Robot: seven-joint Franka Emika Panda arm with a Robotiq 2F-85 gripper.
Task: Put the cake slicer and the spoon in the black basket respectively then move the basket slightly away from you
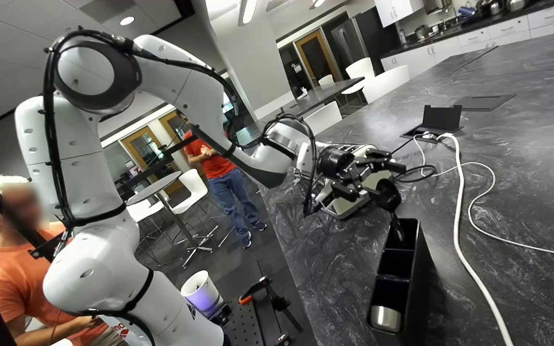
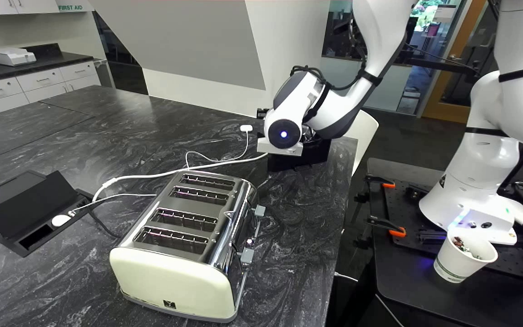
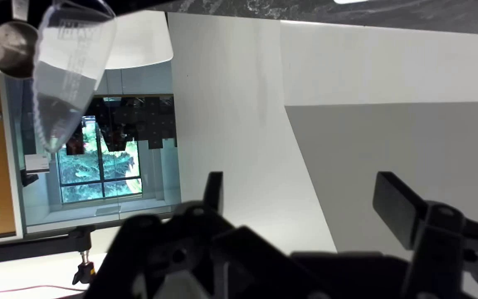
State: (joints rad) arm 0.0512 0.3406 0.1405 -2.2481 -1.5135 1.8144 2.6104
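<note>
The black basket point(image 1: 404, 259) stands on the dark table with dividers inside. It shows partly behind my wrist in an exterior view point(image 2: 300, 156). A dark, round-headed spoon point(image 1: 389, 194) stands tilted in the basket's end compartment nearest my gripper. In the wrist view a round metal bowl point(image 3: 13, 47) on a handle shows at the upper left; I cannot tell if it is that same spoon. Beside it is a clear, serrated plastic cake slicer point(image 3: 71, 66). My gripper point(image 1: 386, 179) is open near the spoon's head. In the wrist view nothing is between its fingers point(image 3: 305, 197).
A silver metal piece point(image 1: 385, 318) sits in the basket's opposite end compartment. A cream toaster point(image 2: 175, 277) stands near the gripper's arm. A white cable point(image 1: 464, 250) runs beside the basket. An open black outlet box point(image 2: 30, 209) is set in the table. The table edge is close.
</note>
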